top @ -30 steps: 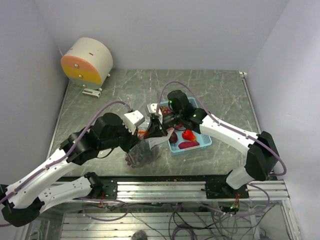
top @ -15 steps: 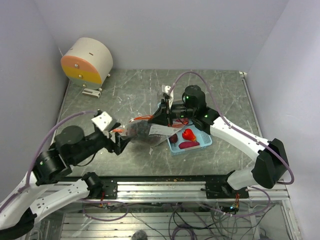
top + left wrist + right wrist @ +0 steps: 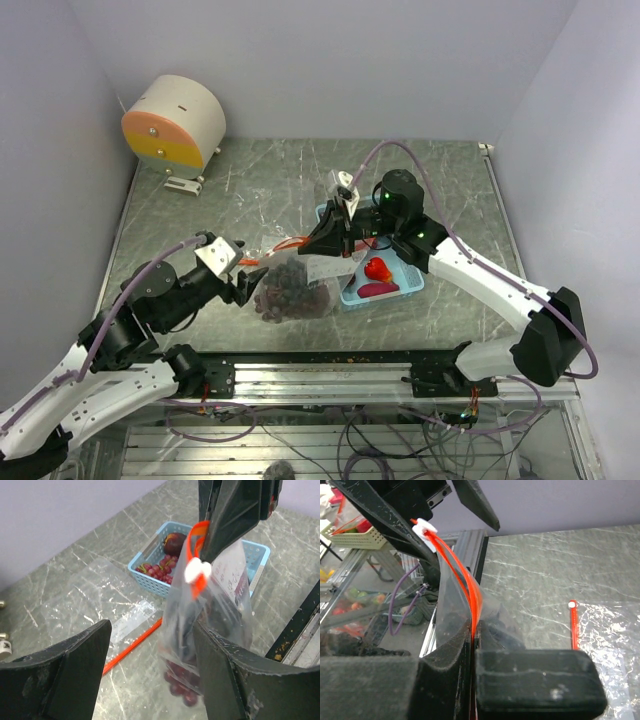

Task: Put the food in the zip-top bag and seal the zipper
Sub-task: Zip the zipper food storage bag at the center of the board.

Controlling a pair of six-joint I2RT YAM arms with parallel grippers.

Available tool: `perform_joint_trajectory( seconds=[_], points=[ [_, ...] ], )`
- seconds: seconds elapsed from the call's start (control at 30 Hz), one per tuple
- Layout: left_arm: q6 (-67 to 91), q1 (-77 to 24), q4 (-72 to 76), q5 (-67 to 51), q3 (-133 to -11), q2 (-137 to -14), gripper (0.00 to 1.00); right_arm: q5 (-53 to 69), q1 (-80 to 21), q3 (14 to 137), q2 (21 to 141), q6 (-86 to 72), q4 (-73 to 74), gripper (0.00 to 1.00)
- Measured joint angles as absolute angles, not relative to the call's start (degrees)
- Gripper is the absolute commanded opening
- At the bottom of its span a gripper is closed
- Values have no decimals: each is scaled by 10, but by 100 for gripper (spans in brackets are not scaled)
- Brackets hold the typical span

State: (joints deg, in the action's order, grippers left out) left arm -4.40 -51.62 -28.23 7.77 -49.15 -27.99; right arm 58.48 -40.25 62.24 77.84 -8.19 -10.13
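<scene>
Bag [image 3: 292, 290] of clear plastic, hung by its mouth from the right fingers [image 3: 445, 680], just left of the tray [image 3: 142, 555], between the centre and the near edge of the desk [image 3: 200, 200]. Right fingers pressed fully together on the zipper [image 3: 474, 600], with the orange strip pinched flat between the pads. White slider [image 3: 197, 571] seated on the strip just beyond the fingertips; strip bowed between grip and slider. Grapes [image 3: 290, 300], dark red, heaped in the bottom of the bag. Contact between bag bottom and desk: cannot tell.

Left fingers [image 3: 60, 675] spread wide, gripping nothing, positioned at the left side of the bag, level with its upper part. In the left wrist view, bag close to the inner face of one finger; touching or apart not determinable.

Tray light blue, near the centre of the desk, slightly toward the right edge. Contents:
- grape cluster [image 3: 159, 571], at the end nearest the hung bag
- dark round fruit [image 3: 174, 542], just beside the cluster
- bright red fruit [image 3: 377, 268]
- long purple-red piece [image 3: 378, 290], at the side facing the near edge

Second bag [image 3: 95, 595], also clear, flat on the desk to the left of the tray, on the far side of the hung bag. Second strip [image 3: 131, 646], orange, lying straight along its edge, apart from the tray.

Drum [image 3: 172, 122], white with an orange and yellow face, in the far left corner of the desk, well apart from all other items.
</scene>
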Motion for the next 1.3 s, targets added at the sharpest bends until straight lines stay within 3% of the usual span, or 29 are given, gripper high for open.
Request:
perform_joint_trajectory(
  seconds=[0.43, 0.8, 0.97, 1.2, 1.3],
  points=[
    [-40, -516, -180, 6, -481, -282, 73, 607, -402, 622, 775, -110, -124, 0],
    [-15, -516, -161, -18, -451, -313, 64, 611, -402, 622, 774, -161, -161, 0],
    [-11, -516, -152, -18, -451, -301, 55, 615, -403, 622, 764, -171, -166, 0],
    [-2, -516, -123, -17, -447, -295, 57, 618, -404, 622, 761, -176, -173, 0],
    [6, -516, -108, -17, -440, -295, 48, 618, -405, 622, 761, -176, -173, 0]
  ],
)
